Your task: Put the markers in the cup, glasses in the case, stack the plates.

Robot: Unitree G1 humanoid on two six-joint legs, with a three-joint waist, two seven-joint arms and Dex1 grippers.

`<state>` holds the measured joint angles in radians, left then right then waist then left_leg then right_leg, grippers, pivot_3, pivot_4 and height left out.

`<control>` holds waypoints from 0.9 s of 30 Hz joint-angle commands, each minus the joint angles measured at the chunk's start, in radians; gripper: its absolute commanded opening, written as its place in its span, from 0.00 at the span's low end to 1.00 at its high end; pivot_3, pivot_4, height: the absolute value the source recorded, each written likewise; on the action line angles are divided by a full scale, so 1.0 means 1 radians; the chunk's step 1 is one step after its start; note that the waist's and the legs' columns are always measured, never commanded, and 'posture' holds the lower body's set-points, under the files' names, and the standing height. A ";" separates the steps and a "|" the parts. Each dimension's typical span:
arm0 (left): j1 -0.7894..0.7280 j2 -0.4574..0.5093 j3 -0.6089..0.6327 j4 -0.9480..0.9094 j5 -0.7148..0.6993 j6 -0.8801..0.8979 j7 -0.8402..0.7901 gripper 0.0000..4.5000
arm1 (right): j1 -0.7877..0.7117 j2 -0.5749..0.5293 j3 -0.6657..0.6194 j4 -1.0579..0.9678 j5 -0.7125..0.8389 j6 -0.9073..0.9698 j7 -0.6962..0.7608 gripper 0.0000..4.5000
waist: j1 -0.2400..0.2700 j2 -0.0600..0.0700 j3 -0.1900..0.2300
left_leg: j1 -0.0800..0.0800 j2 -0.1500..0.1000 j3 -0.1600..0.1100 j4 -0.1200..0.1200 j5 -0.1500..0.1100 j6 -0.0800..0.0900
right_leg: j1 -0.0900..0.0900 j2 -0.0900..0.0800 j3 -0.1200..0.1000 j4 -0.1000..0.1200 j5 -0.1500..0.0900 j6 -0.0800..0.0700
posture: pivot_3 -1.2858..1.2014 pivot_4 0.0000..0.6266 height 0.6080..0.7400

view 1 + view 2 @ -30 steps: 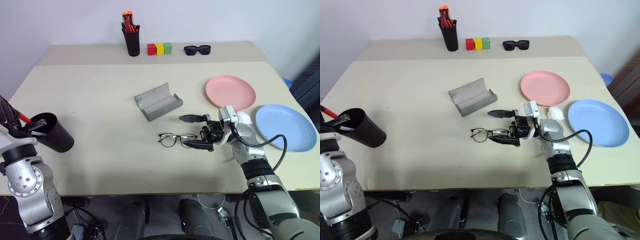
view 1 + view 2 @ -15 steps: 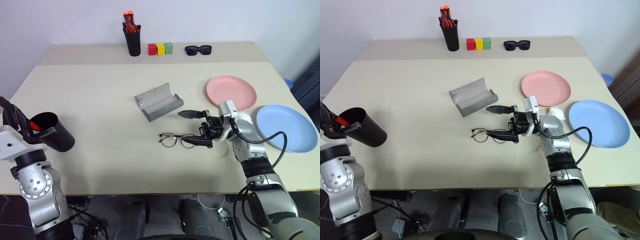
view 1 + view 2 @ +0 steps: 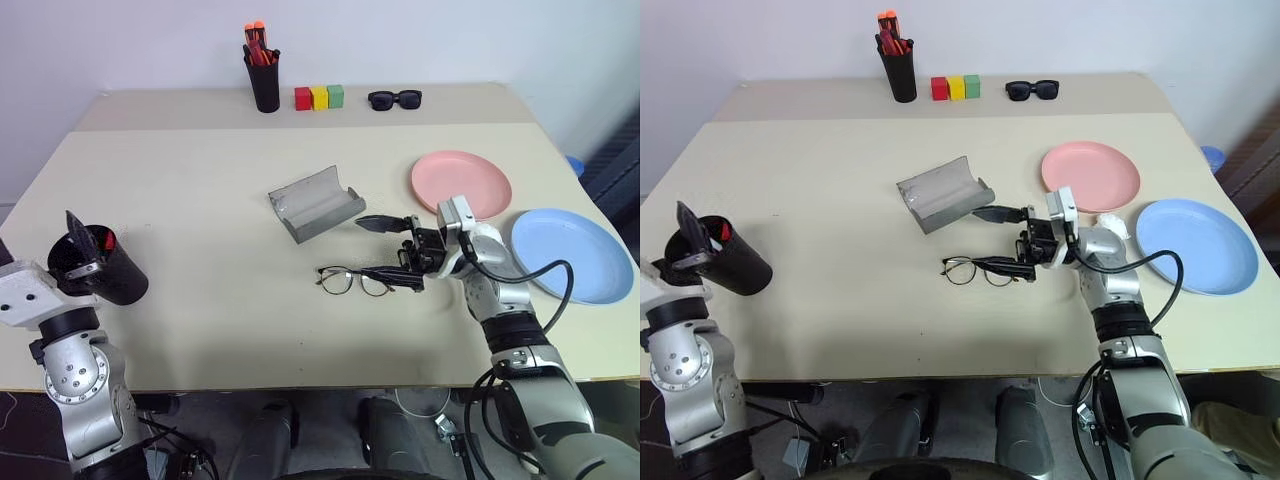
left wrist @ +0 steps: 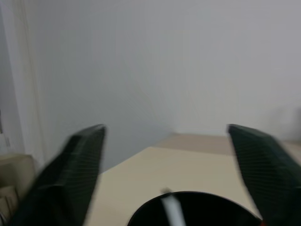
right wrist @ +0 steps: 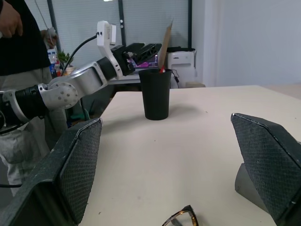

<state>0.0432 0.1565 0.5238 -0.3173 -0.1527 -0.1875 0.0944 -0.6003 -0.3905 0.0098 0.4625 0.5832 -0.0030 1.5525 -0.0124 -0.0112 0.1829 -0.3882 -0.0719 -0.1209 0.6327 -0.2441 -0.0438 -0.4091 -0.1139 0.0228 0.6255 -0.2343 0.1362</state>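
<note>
Plates sit apart at the bench's (image 3: 200, 200) right side: we see the pink plate (image 3: 461, 183) behind the blue plate (image 3: 573, 253). Mid-bench lies the open grey case (image 3: 316, 203), the glasses (image 3: 354, 279) just before it. Our right tool (image 3: 394, 251) (fingers wide) hovers at their right end. Our left tool (image 3: 84, 246), spread wide, hangs over the cup (image 3: 105, 270), a red marker (image 3: 108, 240) inside.

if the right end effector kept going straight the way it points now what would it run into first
Probably nothing close: the right end effector points across bare table toward the cup. The glasses lie below its line, though depth is hard to judge.
</note>
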 commanded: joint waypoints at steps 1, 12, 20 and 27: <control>-0.016 0.012 0.007 -0.032 -0.040 -0.017 -0.011 0.98 | -0.017 0.009 -0.026 -0.072 0.008 0.017 -0.033 1.00 | 0.000 0.000 0.000 | 0.000 0.000 0.000 0.000 0.000 0.000 | 0.000 0.000 0.000 0.000 0.000 0.000 | 0.52 0.24 1.00; -0.210 0.061 -0.104 -0.092 -0.199 0.172 -0.081 0.98 | -0.002 -0.020 -0.068 -0.186 0.014 0.162 -0.232 1.00 | 0.002 0.000 0.000 | -0.001 0.000 -0.001 0.000 0.000 0.000 | 0.000 0.000 0.000 -0.002 0.000 0.000 | 0.52 0.24 1.00; -0.453 0.138 -0.247 -0.062 -0.465 0.626 -0.169 0.98 | 0.083 -0.044 -0.154 -0.344 -0.111 0.176 -0.602 1.00 | 0.001 -0.001 0.000 | -0.002 0.000 -0.002 0.000 0.000 0.000 | 0.000 0.001 -0.001 -0.002 0.000 0.000 | 0.52 0.24 1.00; -0.708 0.187 -0.329 0.125 -0.578 0.899 -0.290 0.98 | 0.178 -0.148 -0.196 -0.519 -0.132 0.391 -0.794 1.00 | -0.005 -0.001 0.001 | -0.003 -0.001 -0.002 -0.001 0.000 0.000 | -0.001 0.001 -0.001 -0.003 0.000 0.000 | 0.52 0.24 1.00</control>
<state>-0.6449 0.3330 0.1989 -0.2140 -0.6954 0.6699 -0.1588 -0.4205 -0.5254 -0.1601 0.0086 0.4166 0.3243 0.7866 -0.0175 -0.0127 0.1841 -0.3905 -0.0724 -0.1222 0.6313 -0.2440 -0.0436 -0.4099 -0.1132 0.0217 0.6219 -0.2342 0.1365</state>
